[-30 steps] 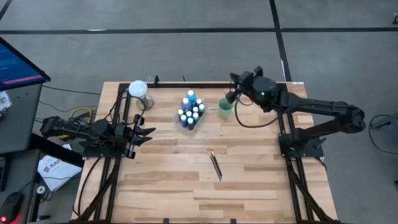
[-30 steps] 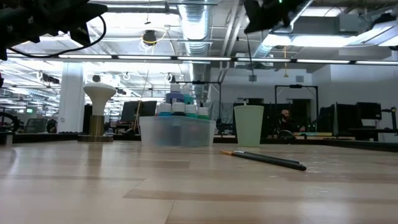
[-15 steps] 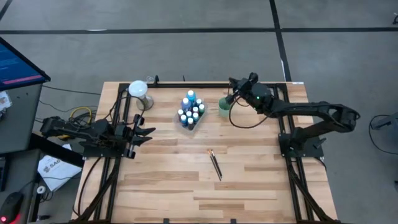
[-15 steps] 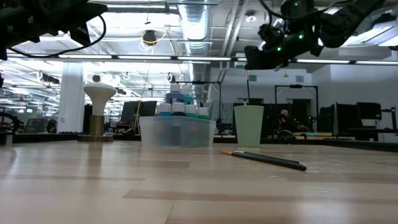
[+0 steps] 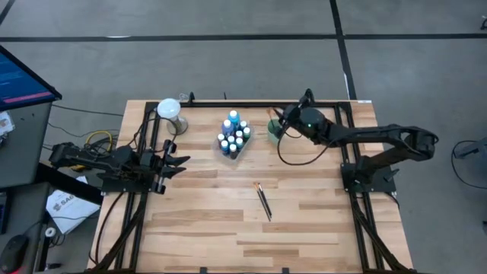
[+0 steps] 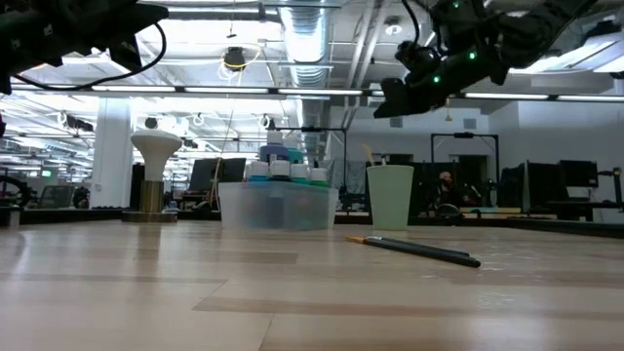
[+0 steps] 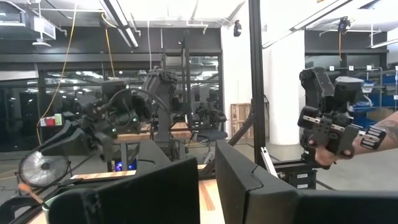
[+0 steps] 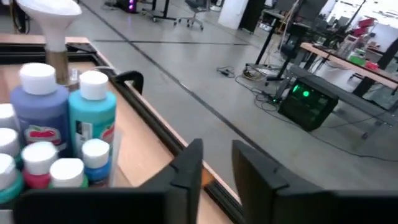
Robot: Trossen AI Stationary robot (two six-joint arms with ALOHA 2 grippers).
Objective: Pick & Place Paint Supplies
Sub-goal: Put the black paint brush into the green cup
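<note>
A green cup (image 5: 275, 131) (image 6: 390, 195) stands at the table's far middle right. A thin brush (image 6: 368, 153) leans out of it over the rim, its orange end (image 5: 271, 114) up. My right gripper (image 5: 283, 120) (image 6: 382, 105) (image 8: 216, 149) hovers open just above the cup, touching nothing. A clear tray (image 5: 234, 137) (image 6: 278, 207) to the cup's left holds several white-capped paint bottles, among them a taller blue one (image 8: 40, 106) and a teal one (image 8: 93, 118). Dark brushes (image 5: 263, 201) (image 6: 414, 250) lie flat mid-table. My left gripper (image 5: 183, 161) (image 7: 207, 165) waits shut at the left edge.
A white mushroom-shaped stand (image 5: 169, 112) (image 6: 156, 166) sits at the far left. A black frame rail (image 5: 251, 103) runs along the far edge behind the cup. Bare wood lies toward the near edge. Beyond the table, a person's hand (image 7: 329, 134) holds a controller.
My right gripper has come down toward the green cup and a little toward the table's left, with a thin brush hanging below it. The brush now leans in the cup, apart from the gripper.
</note>
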